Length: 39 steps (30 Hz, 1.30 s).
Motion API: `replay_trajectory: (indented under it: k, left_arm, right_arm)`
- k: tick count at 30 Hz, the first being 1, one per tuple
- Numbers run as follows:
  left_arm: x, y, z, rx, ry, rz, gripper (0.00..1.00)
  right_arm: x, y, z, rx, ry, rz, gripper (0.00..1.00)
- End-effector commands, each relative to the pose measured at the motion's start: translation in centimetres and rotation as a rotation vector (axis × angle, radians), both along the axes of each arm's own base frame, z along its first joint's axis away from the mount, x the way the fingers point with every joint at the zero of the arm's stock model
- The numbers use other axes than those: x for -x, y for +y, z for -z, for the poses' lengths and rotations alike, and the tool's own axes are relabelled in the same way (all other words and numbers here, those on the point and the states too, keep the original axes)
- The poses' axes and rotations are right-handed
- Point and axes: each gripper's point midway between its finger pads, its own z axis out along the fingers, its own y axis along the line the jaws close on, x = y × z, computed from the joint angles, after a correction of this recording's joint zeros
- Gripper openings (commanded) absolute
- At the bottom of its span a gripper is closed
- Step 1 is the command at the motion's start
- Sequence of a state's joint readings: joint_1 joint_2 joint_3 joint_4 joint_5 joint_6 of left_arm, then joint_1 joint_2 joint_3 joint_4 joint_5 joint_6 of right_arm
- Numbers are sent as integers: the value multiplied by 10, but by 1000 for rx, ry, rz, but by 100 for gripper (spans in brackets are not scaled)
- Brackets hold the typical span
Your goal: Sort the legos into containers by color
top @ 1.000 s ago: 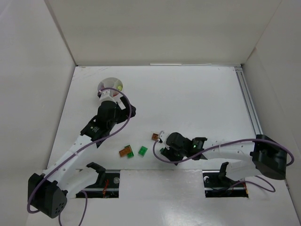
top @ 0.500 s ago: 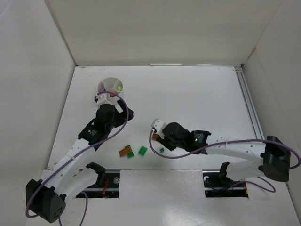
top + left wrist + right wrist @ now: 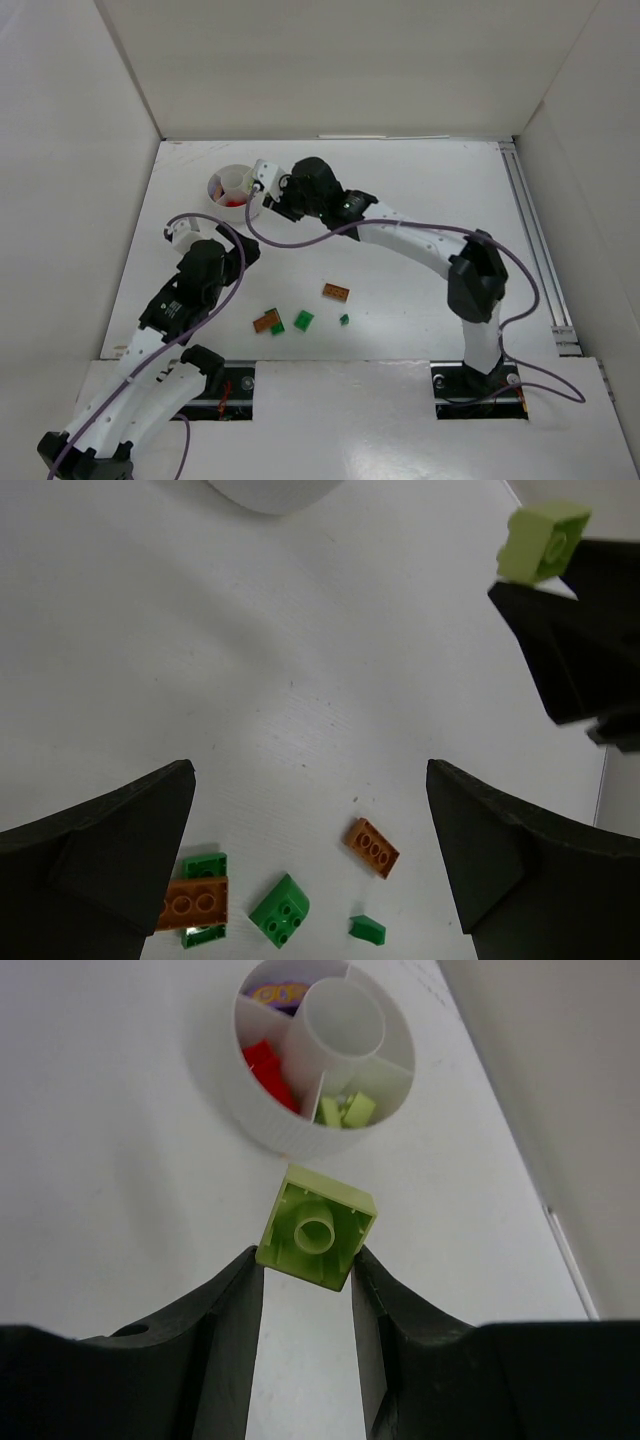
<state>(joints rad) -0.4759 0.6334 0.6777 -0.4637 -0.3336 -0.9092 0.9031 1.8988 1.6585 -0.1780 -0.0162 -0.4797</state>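
- Swinging from the loose pieces near its base to the far left corner within the last second, the right arm now has the right gripper (image 3: 306, 1260) just short of the dish (image 3: 290, 1138).
- Its fingertips pinch a yellow-green brick (image 3: 317, 1225), held hollow side to the camera, above the table and near the dish wall.
- The left arm has drawn back from the dish toward its base. The left gripper (image 3: 308, 770) is spread wide with nothing in it.
- The wedge holding yellow-green pieces (image 3: 345, 1110) lies on the near side, so a short advance and release should finish this brick.
- Still unsorted on the table are an orange brick (image 3: 336, 292), two green bricks (image 3: 304, 320) and an orange-and-green cluster (image 3: 267, 323).
- The right arm is stretched long and arcs leftward.
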Motion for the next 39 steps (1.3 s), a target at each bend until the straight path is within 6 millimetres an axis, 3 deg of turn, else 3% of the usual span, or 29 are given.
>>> replay_trajectory:
  k: [1, 2, 3, 4, 6, 7, 8, 9, 10, 11, 14, 21, 25, 38, 39]
  left_arm:
    - [3, 13, -14, 9, -13, -77, 100]
    - [4, 15, -12, -1, -7, -84, 100]
    - [4, 15, -12, -1, -7, -84, 100]
    - [5, 18, -10, -12, -1, -95, 100]
    - [5, 18, -10, -12, -1, -95, 100]
    - [5, 18, -10, -12, -1, -95, 100]
    - [5, 18, -10, -12, -1, -95, 100]
    - [5, 18, -12, -7, -8, -95, 100]
    - [6, 18, -12, -7, -9, -95, 100]
    - [6, 18, -12, -7, -9, -95, 100]
    - [5, 16, -10, -8, -8, -80, 100]
    - [4, 12, -12, -11, -16, -49, 100]
    - [2, 11, -9, -24, -6, -44, 100]
    - [0, 2, -4, -35, 28, 1, 100]
    - [0, 2, -4, -35, 28, 1, 100]
  right_arm:
    - [-29, 40, -17, -64, -67, -133, 26]
    - [-38, 46, -16, -76, -68, -143, 26]
    - [-47, 56, -40, -119, -111, -143, 26]
    - [-59, 63, -12, -94, -81, -143, 26]
    - [-74, 72, -9, -113, -85, -138, 26]
    - [-81, 79, -28, -149, -122, -139, 28]
    - [-89, 86, -4, -137, -97, -126, 28]
    - [-94, 89, -2, -139, -105, -114, 28]
    - [-98, 94, -13, -170, -121, -111, 28]
    - [-108, 96, 3, -169, -107, -98, 29]
    - [-120, 99, 3, -210, -117, -81, 30]
    - [-134, 94, 22, -233, -83, -82, 38]
    - [-134, 96, 35, -232, -65, -111, 48]
    - [-126, 99, 27, -246, -59, -157, 58]
    - [-124, 97, 11, -257, -73, -159, 62]
